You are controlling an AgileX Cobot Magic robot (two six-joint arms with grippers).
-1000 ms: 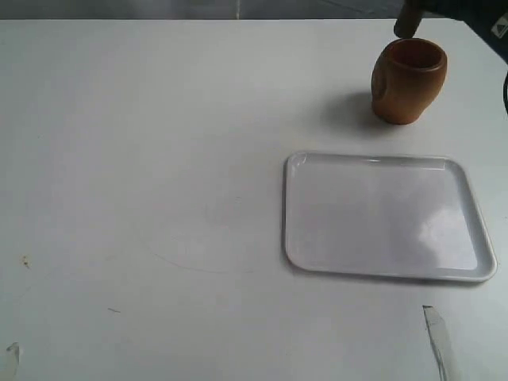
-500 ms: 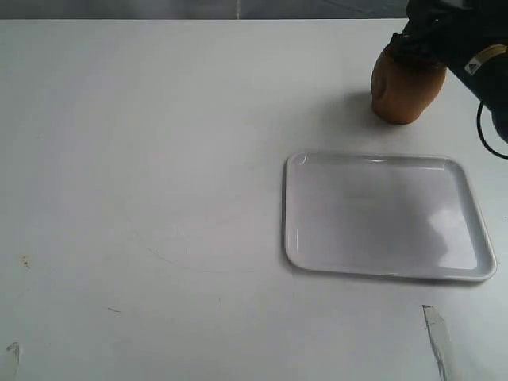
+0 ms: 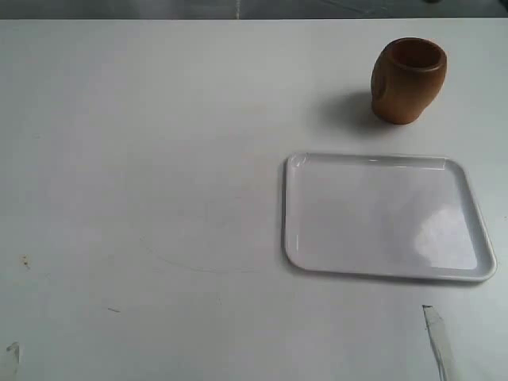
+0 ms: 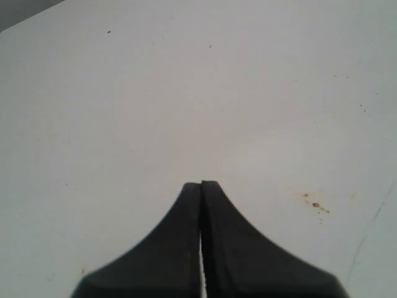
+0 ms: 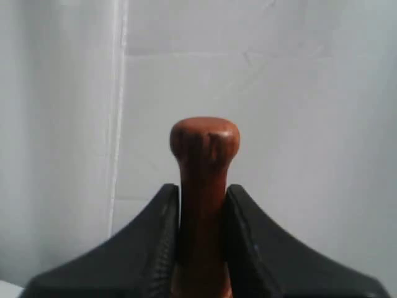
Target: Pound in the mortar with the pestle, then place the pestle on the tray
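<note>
right gripper point(image 5: 203, 191): clamped on the pestle point(image 5: 205, 141) just below its knob; I judge the thick end hangs beneath for pounding, though it is hidden.
pestle position: in my right gripper, outside the exterior view, so I cannot place it against the mortar point(image 3: 409, 79).
left gripper point(image 4: 201, 185): jaws pressed together on nothing, parked over bare table point(image 4: 186, 93), out of the way.
mortar: upright at far right, mouth unobstructed.
tray point(image 3: 381, 214): just near of the mortar, apart from it, nothing on it; a short carry for setting the pestle down.
</note>
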